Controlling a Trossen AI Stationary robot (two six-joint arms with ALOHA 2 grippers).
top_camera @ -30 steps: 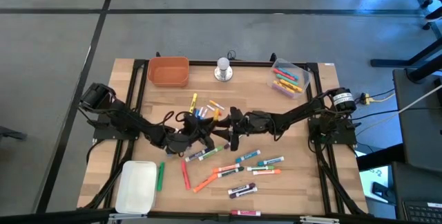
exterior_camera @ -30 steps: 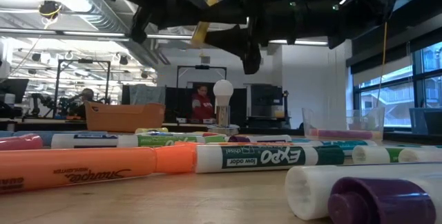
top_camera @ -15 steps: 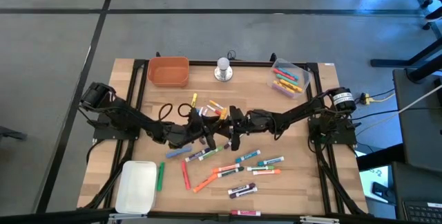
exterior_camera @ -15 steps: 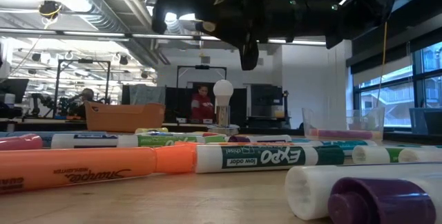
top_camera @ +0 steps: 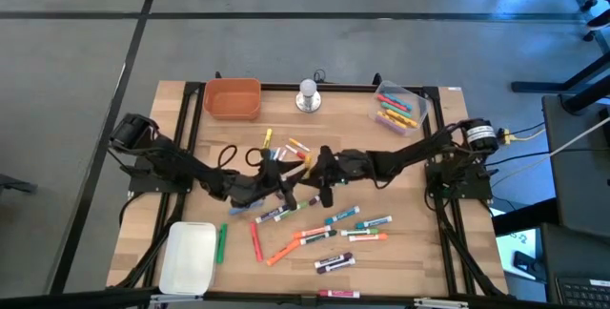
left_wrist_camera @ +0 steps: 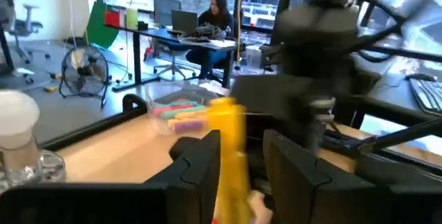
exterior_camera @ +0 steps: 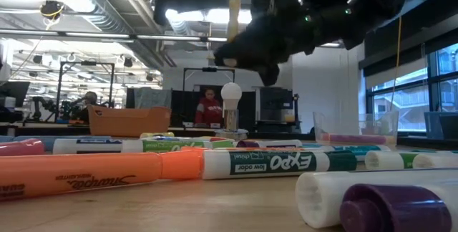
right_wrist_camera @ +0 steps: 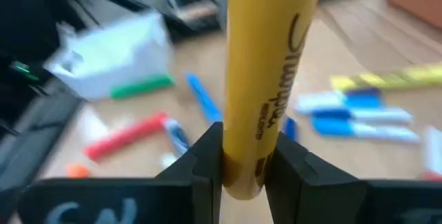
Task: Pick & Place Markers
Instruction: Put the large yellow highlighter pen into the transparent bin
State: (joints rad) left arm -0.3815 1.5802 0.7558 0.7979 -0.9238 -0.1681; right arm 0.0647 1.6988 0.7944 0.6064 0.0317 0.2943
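two dark arms reach in over the wooden table [top_camera: 181, 99] and meet near its middle, above a spread of roughly twenty loose markers [top_camera: 315, 235] lying on the wood in red, orange, yellow, green, blue and purple, several with white bodies; the exact count cannot be told where the arms cover them. there is one orange bin [top_camera: 232, 98] at the far left of the table, one clear tray [top_camera: 399, 107] at the far right holding a few more coloured markers, one silver knob-like object [top_camera: 307, 95] between them, and one white open box [top_camera: 188, 257] at the near left edge. the right gripper [right_wrist_camera: 242, 156] is clamped narrowly on one yellow sharpie marker [right_wrist_camera: 266, 72], its two fingers pressed against the barrel's sides; black script runs along the barrel, which stands up out of the grip, raised off the table. the left gripper [left_wrist_camera: 240, 153] is just beside it with its fingers a narrow gap apart, and the same yellow marker sits upright in that gap; whether the fingers actually press it cannot be told. in the low view an orange sharpie [exterior_camera: 100, 172] and a green-capped expo marker [exterior_camera: 279, 162] lie end to end in front, a purple cap [exterior_camera: 397, 209] nearest. a person [exterior_camera: 208, 107] sits in the room behind.
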